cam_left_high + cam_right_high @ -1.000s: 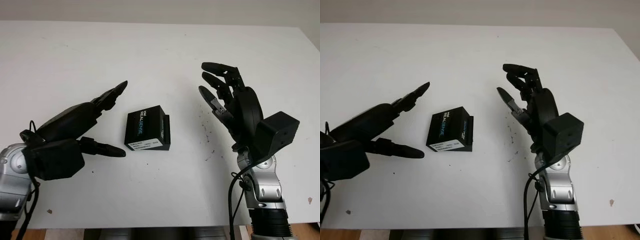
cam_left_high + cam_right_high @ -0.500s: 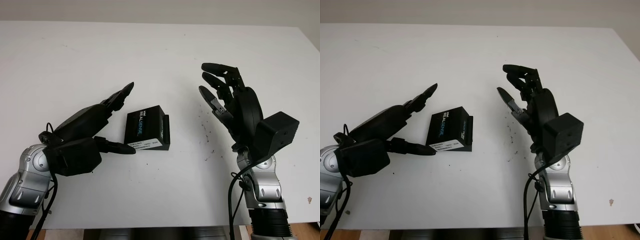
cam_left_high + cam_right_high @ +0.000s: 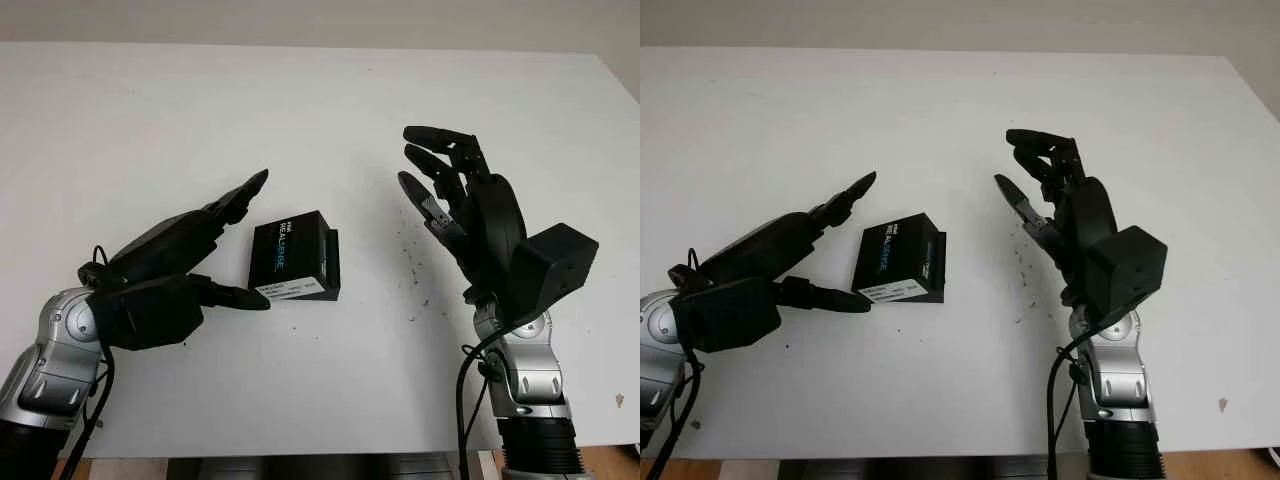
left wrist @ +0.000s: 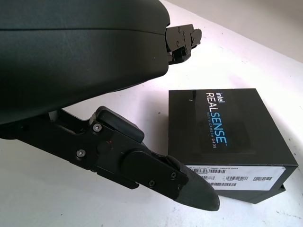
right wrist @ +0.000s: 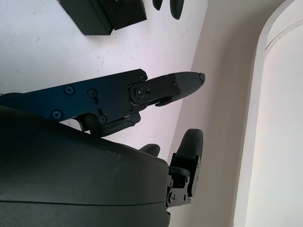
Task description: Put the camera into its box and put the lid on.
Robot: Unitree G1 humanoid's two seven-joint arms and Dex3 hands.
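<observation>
RealSense camera box (image 3: 295,260) sitting lid-on, mid table (image 3: 320,110), nothing loose around it. My left hand (image 3: 175,265) just beside its left edge, holding nothing, thumb tip (image 4: 199,196) right at label corner. Right hand (image 3: 465,215) raised well off to right, empty too. Worry: thumb nudges box, it skids away instead of getting pinched.

- The left hand (image 3: 190,255) moved in from the table's left side toward the black box (image 3: 295,257), most of the way in the first half second.
- Its lower finger (image 4: 189,187) came to lie just beside the box's labelled front edge, where a second earlier only a narrow gap of table had separated them.
- More of the left forearm (image 3: 55,360) came into view.
</observation>
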